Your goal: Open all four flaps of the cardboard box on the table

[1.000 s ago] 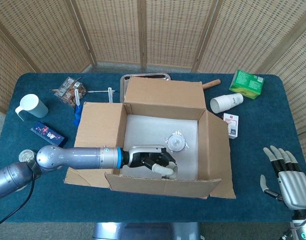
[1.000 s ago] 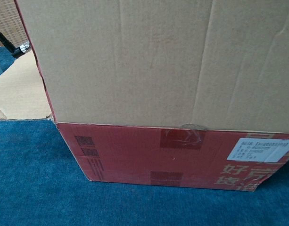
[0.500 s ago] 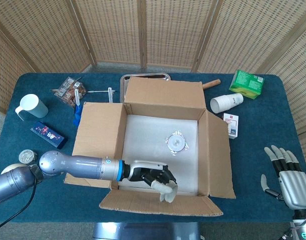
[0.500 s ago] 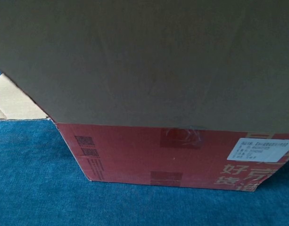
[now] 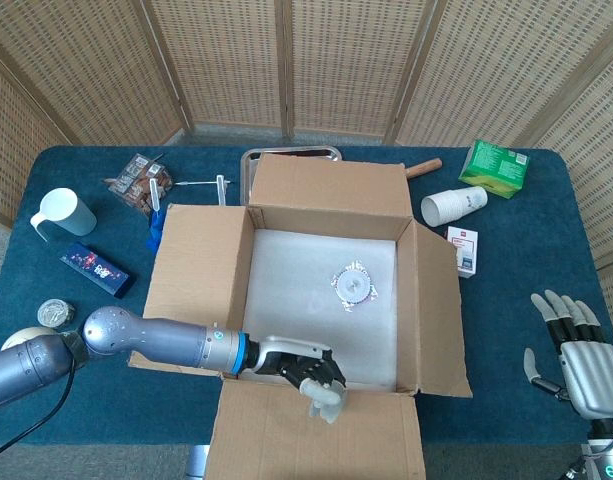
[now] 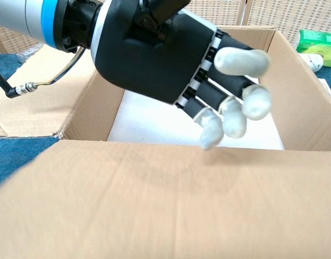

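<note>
The cardboard box (image 5: 321,290) sat mid-table on the blue cloth. Its near flap (image 5: 316,435), half raised half a second before, was now swinging down outward toward the robot, so the chest view looked into the box instead of at brown board. The left hand (image 5: 308,377) had followed it down, fingers (image 6: 241,110) loosely bent, hovering over the front edge and gripping nothing. The right hand (image 5: 576,350) stayed spread and empty, well apart from the box.
</note>
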`<move>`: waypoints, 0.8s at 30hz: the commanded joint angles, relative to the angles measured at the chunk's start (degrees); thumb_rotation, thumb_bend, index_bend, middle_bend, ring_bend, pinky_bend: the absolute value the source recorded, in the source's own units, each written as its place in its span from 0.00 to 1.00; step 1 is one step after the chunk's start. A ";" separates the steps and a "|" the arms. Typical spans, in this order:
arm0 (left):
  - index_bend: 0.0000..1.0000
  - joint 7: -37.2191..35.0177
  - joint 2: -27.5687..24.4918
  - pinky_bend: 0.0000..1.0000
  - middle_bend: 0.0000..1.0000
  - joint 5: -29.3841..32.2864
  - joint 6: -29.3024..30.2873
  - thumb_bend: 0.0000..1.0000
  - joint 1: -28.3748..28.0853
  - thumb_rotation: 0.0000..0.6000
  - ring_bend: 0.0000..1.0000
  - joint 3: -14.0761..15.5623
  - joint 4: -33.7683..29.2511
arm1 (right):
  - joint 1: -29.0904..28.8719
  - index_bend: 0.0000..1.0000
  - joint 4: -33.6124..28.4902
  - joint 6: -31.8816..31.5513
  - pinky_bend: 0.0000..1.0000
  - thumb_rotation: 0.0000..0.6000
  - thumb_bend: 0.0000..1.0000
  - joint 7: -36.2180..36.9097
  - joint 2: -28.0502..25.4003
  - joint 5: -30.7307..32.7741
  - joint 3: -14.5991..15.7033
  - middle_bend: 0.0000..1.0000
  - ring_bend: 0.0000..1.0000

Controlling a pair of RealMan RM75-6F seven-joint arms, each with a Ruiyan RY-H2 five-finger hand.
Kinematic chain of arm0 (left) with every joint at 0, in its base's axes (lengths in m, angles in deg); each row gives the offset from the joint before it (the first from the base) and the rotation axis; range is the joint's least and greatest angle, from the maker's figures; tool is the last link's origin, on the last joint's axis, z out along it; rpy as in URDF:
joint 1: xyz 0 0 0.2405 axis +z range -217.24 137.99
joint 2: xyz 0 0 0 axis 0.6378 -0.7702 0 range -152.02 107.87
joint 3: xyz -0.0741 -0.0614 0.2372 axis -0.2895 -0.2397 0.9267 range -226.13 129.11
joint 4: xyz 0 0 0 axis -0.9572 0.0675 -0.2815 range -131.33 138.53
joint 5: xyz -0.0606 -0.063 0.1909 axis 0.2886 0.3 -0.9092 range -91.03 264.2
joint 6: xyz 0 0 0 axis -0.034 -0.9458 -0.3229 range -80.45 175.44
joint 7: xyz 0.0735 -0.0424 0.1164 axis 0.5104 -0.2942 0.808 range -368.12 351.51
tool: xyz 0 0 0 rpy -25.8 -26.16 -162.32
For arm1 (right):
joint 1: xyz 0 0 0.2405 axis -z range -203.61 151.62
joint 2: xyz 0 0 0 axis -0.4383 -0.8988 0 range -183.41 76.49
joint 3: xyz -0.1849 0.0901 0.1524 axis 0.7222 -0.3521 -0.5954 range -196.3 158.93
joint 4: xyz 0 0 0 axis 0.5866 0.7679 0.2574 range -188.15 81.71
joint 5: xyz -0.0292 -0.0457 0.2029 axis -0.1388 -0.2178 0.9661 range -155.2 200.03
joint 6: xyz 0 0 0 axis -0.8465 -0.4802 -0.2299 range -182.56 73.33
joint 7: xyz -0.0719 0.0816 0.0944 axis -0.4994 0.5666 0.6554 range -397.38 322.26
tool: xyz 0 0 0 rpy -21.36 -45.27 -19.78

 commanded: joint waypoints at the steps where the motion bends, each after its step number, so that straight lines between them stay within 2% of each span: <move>1: 0.66 4.19 -1.63 0.49 0.53 -3.25 6.16 0.00 2.42 0.51 0.48 -1.10 -3.06 | 0.00 0.00 -0.02 -0.02 0.00 0.45 0.55 -0.03 0.00 -0.06 0.01 0.00 0.00; 5: 0.63 8.91 -2.75 0.45 0.49 -7.50 15.25 0.00 6.02 0.48 0.41 -2.08 -7.12 | 0.01 0.00 -0.09 -0.01 0.00 0.45 0.55 -0.16 0.02 -0.13 0.07 0.00 0.00; 8: 0.62 10.69 -3.51 0.43 0.48 -9.99 20.64 0.00 8.28 0.46 0.39 -2.55 -8.77 | 0.05 0.00 -0.18 -0.13 0.00 0.45 0.55 -0.31 0.04 -0.25 0.09 0.00 0.00; 18: 0.62 14.66 -8.85 0.38 0.47 -17.93 28.26 0.00 13.62 0.40 0.37 -4.93 -10.41 | 0.12 0.00 -0.37 -0.22 0.00 0.45 0.55 -0.96 0.23 -0.37 0.18 0.00 0.00; 21: 0.62 16.38 -10.05 0.35 0.45 -20.75 30.46 0.00 16.24 0.39 0.33 -6.52 -11.15 | 0.04 0.00 -0.38 -0.06 0.00 0.45 0.55 -1.05 0.24 -0.16 0.09 0.00 0.00; 24: 0.62 18.90 -10.50 0.28 0.39 -24.51 32.83 0.00 19.64 0.36 0.26 -8.44 -11.92 | 0.02 0.00 -0.38 -0.04 0.00 0.45 0.55 -1.17 0.29 -0.05 0.04 0.00 0.00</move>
